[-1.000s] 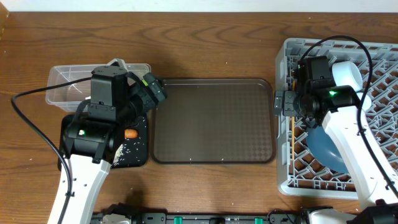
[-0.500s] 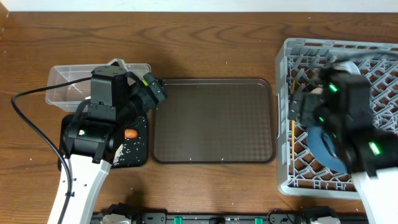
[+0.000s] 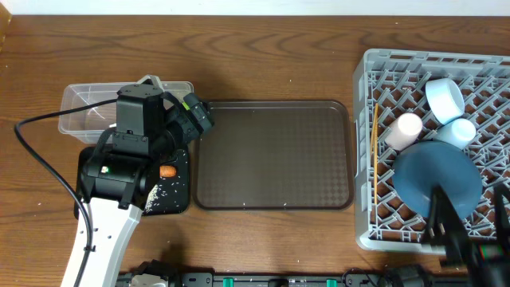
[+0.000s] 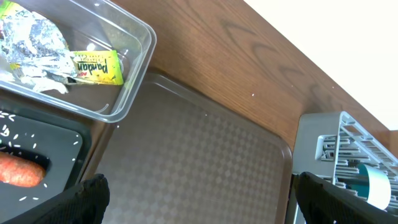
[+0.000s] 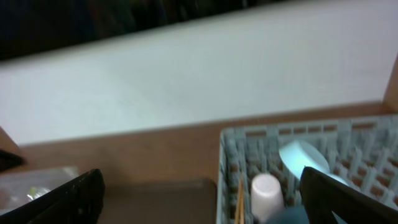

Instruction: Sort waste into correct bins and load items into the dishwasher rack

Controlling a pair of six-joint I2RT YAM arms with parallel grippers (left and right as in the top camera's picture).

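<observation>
The grey dishwasher rack (image 3: 365,199) holds the blue plate (image 3: 438,177), the pale blue bowl (image 3: 444,97), a pink cup (image 3: 403,130), a light blue cup (image 3: 458,131) and the chopsticks (image 3: 374,151) along its left wall. The clear tub (image 4: 134,87) holds crumpled silver foil and a yellow-green wrapper (image 4: 96,66). An orange sausage piece (image 3: 167,171) and rice grains (image 3: 159,195) lie in the black tray (image 3: 182,203). My left gripper (image 4: 202,202) hangs open and empty over the tub's right end. My right gripper (image 5: 202,199) is open and empty, high at the rack's near side.
A brown serving tray (image 3: 273,154) lies between the bins and the rack. My right arm (image 3: 454,239) crosses the rack's near edge at the bottom right. A black cable (image 3: 32,159) loops left of my left arm. A white wall runs behind the table.
My right arm has pulled back from the rack's left side to its near right edge, uncovering the cups, bowl and plate. My left arm has not moved.
</observation>
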